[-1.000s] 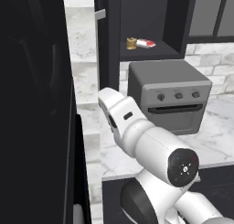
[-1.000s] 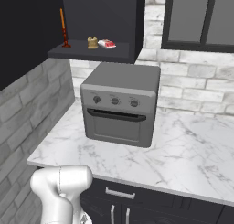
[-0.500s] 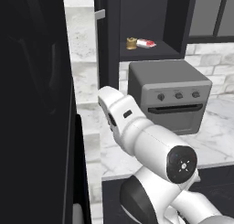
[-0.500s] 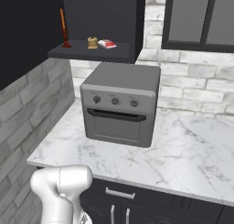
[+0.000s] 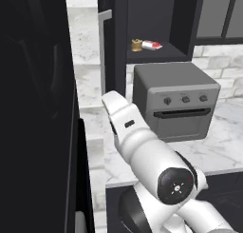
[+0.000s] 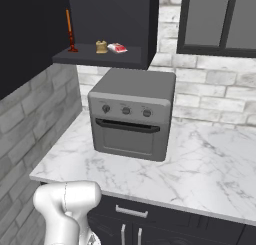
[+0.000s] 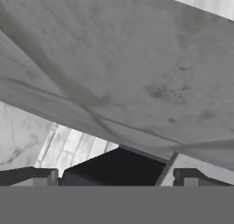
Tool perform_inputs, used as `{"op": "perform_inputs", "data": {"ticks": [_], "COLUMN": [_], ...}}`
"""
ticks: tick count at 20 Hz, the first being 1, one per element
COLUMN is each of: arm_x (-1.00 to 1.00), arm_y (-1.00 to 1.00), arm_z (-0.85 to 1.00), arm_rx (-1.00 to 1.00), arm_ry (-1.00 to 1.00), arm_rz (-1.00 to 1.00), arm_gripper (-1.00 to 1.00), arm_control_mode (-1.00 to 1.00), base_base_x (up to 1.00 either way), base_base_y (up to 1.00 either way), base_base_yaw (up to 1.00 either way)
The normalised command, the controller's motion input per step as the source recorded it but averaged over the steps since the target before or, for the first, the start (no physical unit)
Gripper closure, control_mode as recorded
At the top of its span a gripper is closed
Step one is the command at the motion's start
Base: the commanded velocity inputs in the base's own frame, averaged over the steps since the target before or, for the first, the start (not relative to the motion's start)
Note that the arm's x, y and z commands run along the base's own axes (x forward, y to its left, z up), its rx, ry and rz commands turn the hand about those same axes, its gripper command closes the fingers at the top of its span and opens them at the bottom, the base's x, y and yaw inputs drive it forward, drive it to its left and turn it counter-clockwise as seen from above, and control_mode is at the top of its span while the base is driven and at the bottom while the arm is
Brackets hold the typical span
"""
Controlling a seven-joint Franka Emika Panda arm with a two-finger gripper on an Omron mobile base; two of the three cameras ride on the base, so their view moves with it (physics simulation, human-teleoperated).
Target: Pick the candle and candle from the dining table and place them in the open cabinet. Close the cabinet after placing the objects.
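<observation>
The dark cabinet (image 6: 112,9) hangs open above the counter, its door (image 5: 115,37) swung out with the silver bar handle (image 5: 105,46) facing left. A tall orange-red candle (image 6: 69,31) stands at the left end of its shelf. Beside it sit a small tan object (image 6: 101,47), which I cannot identify, and a red-and-white packet (image 6: 118,48). In the hand view my gripper (image 7: 114,177) is open, the fingertips (image 7: 29,176) wide apart with nothing between them, looking at veined marble. My arm (image 5: 135,137) reaches left in front of the counter. The dining table is out of view.
A grey toaster oven (image 6: 132,114) stands on the marble counter (image 6: 210,164) right under the cabinet. A tall black panel (image 5: 33,108) stands close on the left. Grey-paned wall cabinets (image 6: 220,19) hang to the right, over a brick wall.
</observation>
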Motion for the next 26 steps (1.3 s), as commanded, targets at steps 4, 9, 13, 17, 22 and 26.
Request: {"op": "perform_inputs", "data": {"ticks": [4, 9, 13, 17, 22, 26], "arm_x": [0.22, 0.35, 0.49, 0.64, 0.85, 0.91], "arm_y": [-0.36, -0.41, -0.49, -0.54, -0.55, -0.59], "arm_z": [0.16, 0.23, 0.33, 0.34, 0.29, 0.3], "arm_rx": [0.01, 0.05, 0.08, 0.09, 0.09, 0.09], "arm_ry": [-0.1, -0.04, 0.0, 0.0, 0.0, 0.0], "arm_rz": [-0.16, -0.16, -0.12, -0.11, -0.1, -0.08], "arm_gripper": [-1.0, -1.0, -1.0, -1.0, -1.0, -1.0], "arm_control_mode": [-1.0, -1.0, -1.0, -1.0, -1.0, -1.0], "base_base_x": [0.0, 0.0, 0.0, 0.0, 0.0, 0.0], "base_base_y": [0.0, 0.0, 0.0, 0.0, 0.0, 0.0], "base_base_yaw": [0.0, 0.0, 0.0, 0.0, 0.0, 0.0]}}
